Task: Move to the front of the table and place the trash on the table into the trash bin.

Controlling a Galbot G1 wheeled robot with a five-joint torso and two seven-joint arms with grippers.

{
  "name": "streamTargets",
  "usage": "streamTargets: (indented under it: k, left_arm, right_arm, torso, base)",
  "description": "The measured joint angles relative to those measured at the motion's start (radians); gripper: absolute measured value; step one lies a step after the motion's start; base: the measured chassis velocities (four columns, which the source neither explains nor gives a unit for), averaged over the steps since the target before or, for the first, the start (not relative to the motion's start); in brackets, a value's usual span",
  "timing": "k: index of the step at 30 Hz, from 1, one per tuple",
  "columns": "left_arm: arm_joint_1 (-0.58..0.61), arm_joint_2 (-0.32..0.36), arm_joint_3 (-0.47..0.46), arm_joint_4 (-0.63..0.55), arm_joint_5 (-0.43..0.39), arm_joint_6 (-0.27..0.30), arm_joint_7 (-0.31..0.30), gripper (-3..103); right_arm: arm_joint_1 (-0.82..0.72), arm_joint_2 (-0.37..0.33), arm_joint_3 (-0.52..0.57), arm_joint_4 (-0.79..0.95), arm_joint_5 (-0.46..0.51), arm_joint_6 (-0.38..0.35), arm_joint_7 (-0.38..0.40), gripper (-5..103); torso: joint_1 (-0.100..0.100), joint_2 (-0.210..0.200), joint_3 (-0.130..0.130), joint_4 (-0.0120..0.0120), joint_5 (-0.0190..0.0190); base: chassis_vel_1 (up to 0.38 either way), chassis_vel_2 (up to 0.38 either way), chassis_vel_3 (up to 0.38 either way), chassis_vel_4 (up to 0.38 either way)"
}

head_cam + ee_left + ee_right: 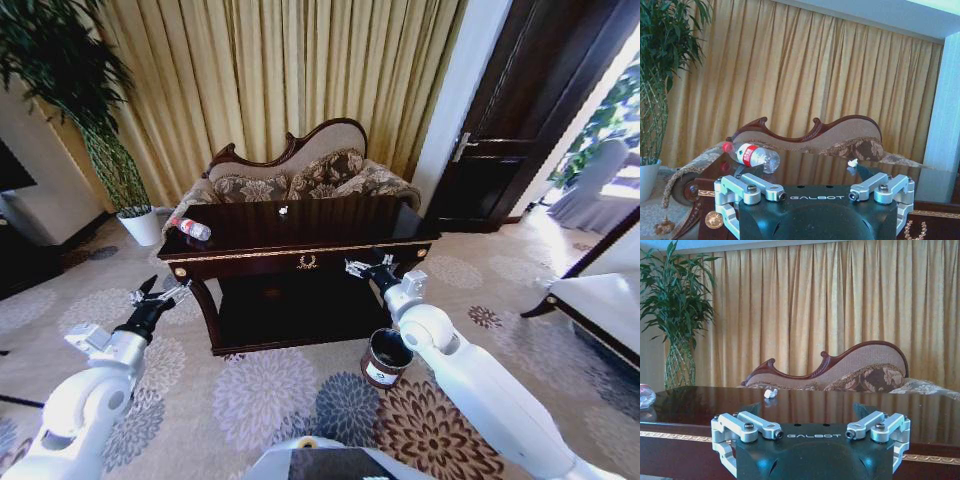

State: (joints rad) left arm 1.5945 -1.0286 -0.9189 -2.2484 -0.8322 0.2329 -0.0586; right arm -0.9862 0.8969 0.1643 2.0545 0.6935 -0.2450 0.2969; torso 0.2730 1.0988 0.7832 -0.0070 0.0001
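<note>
Both open hands hover before the table (pixel 300 245); bottle (pixel 190 229) beyond left hand (pixel 160 292).

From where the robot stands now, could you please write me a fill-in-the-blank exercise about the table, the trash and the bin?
1. The plastic bottle lies on its ____ at the table's left end.
2. The trash bin stands on the ____, beside the right arm.
3. The small white scrap lies near the table's back edge, the one toward the ____.
4. The bottle's cap is ____.

Missing words: side; carpet; sofa; red
</note>
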Motion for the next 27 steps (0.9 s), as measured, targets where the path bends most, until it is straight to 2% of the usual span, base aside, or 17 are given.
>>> streamTargets:
  k: [3, 10, 27]
  left_arm:
    - [-0.002, 0.013, -0.008, -0.011, -0.013, 0.022, -0.014, 100]
    - [-0.001, 0.022, -0.011, -0.011, -0.012, 0.026, -0.016, 100]
    - [0.003, 0.008, -0.004, -0.018, 0.0, 0.029, -0.012, 100]
  right_arm:
    - [-0.002, 0.002, 0.01, -0.004, -0.006, -0.001, 0.002, 100]
    - [-0.013, 0.003, 0.028, -0.015, -0.011, -0.004, -0.004, 100]
    - [-0.015, -0.002, 0.007, -0.009, -0.004, -0.012, -0.011, 100]
  torso:
    - [0.0, 0.0, 0.0, 0.0001, 0.0]
    - [0.0, 0.0, 0.0, 0.0001, -0.0001]
    - [0.001, 0.0, 0.0, 0.0001, -0.0002]
  base:
    - [0.0, 0.0, 0.0, 0.0]
    - [-0.03, 0.034, 0.035, -0.034]
    - [-0.16, 0.171, 0.165, -0.183]
